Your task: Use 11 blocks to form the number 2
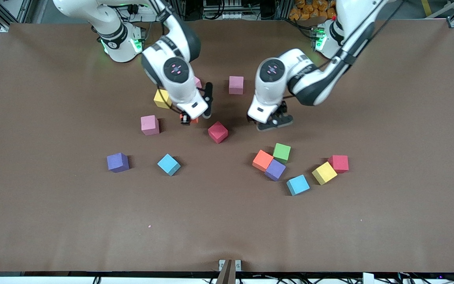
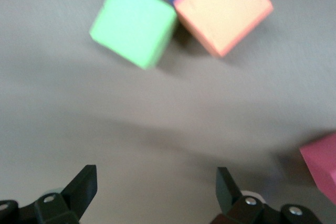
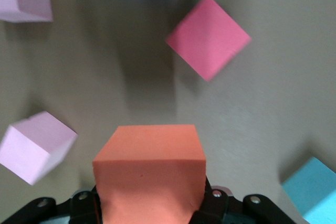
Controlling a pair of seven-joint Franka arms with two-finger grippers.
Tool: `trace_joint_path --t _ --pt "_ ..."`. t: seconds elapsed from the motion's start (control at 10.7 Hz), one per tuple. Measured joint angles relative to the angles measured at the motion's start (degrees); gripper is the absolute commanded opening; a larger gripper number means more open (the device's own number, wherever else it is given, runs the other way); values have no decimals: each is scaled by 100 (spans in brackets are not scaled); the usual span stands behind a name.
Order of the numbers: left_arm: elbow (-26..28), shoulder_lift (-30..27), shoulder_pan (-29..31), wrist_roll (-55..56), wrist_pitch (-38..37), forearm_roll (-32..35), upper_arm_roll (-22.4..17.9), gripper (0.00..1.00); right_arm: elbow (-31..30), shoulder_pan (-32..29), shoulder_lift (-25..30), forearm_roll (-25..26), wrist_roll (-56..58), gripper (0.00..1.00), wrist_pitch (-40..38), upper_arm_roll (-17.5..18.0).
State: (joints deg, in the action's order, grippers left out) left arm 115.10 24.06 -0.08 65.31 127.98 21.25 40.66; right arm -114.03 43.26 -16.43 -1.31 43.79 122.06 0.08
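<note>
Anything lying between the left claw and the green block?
Nothing: bare table separates the open left claw from the green block, per the left wrist view.

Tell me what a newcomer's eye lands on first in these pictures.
The right gripper is shut on an orange block, held well up over the table's middle between a pink block and a red block. The left gripper hangs open and empty nearby. Nearer the front camera, an orange, a green and a purple block huddle together.

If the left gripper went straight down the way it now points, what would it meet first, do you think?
Probably bare table: the open left gripper has nothing between its fingers. The green block and orange block lie ahead of it, not under it.
</note>
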Motion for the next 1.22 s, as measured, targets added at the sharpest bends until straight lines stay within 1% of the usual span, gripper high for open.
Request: trace_joint_path --t 0.19,0.37,0.56,0.75,0.94,1.03,1.22 --pt "-147 55 479 -620 0 0 -10 100 -60 295 4 0 -251 41 18 2" --pt "-473 260 704 -742 0 -4 -29 100 -279 587 5 -1 -570 41 273 6" --pt "-862 569 706 -359 0 -15 -118 100 -513 953 6 0 -1064 41 564 9" --pt "-1279 913 657 556 2 -16 -137 100 -645 1315 7 0 -1516 41 707 11" --pt "-1695 1177 365 1426 -109 -16 -170 100 -923 1614 4 0 -1915 41 1132 14" --pt "-1918 1270 88 1817 -238 -16 -325 100 -1079 1695 -1 0 -1984 41 1336 14" --pt "-2253 1414 -596 2308 -396 -20 -883 100 -1210 1783 -52 0 -2055 41 1527 14"
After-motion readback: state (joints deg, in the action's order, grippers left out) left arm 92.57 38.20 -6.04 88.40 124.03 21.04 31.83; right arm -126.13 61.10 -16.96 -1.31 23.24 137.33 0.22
